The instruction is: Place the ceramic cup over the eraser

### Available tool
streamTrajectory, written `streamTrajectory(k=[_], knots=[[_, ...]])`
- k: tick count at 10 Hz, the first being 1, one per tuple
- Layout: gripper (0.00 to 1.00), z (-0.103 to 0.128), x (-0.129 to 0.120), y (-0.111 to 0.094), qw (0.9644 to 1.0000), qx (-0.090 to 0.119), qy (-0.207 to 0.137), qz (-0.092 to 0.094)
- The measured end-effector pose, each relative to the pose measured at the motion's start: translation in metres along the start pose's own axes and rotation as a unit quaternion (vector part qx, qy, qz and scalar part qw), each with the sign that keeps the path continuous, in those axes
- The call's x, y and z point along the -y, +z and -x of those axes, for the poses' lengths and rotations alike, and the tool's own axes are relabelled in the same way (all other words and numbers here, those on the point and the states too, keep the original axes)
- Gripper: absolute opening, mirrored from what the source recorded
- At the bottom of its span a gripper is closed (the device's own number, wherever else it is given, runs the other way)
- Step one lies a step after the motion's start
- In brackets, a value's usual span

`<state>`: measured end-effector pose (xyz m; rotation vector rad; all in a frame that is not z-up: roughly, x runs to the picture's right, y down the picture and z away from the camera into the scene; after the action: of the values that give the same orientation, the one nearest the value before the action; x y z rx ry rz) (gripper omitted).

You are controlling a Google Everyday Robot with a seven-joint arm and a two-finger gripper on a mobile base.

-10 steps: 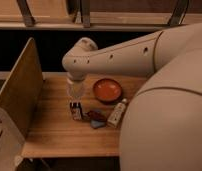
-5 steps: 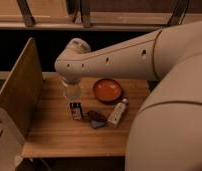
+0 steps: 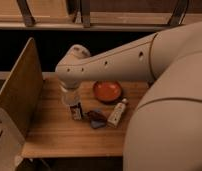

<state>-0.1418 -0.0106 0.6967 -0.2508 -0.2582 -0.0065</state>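
The claw (image 3: 70, 95) is squeezing the cup (image 3: 72, 102) from above, holding it right over the eraser (image 3: 77, 112) on the tabletop (image 3: 59, 135) to cover it.

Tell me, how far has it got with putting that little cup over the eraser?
Done: the gripper appears shut on the ceramic cup, so the pickup looks finished. In hand: the cup hangs just behind and slightly left of the eraser, which stands uncovered on the wooden table. Left: line the cup up, lower it over the eraser and let go.
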Motion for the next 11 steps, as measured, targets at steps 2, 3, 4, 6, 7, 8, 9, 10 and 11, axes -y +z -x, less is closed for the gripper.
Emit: streamTrajectory(k=[2,3,4,6,7,8,9,10,11], knots=[[0.00,-0.004,-0.004,0.002,1.0000,0.000,0.007,0.003],[0.00,-0.006,-0.005,0.002,0.9999,-0.001,0.010,0.004],[0.00,-0.008,-0.006,0.002,0.9999,-0.002,0.013,0.005],[0.00,-0.013,-0.010,0.006,0.9997,-0.004,0.022,0.010],[0.00,-0.017,-0.012,0.010,0.9995,-0.004,0.027,0.013],[0.00,-0.020,-0.013,0.012,0.9994,-0.005,0.031,0.016],[0.00,-0.023,-0.013,0.015,0.9992,-0.005,0.035,0.018],[0.00,-0.027,-0.014,0.019,0.9989,-0.005,0.040,0.022],[0.00,-0.031,-0.015,0.026,0.9985,-0.002,0.048,0.028]])
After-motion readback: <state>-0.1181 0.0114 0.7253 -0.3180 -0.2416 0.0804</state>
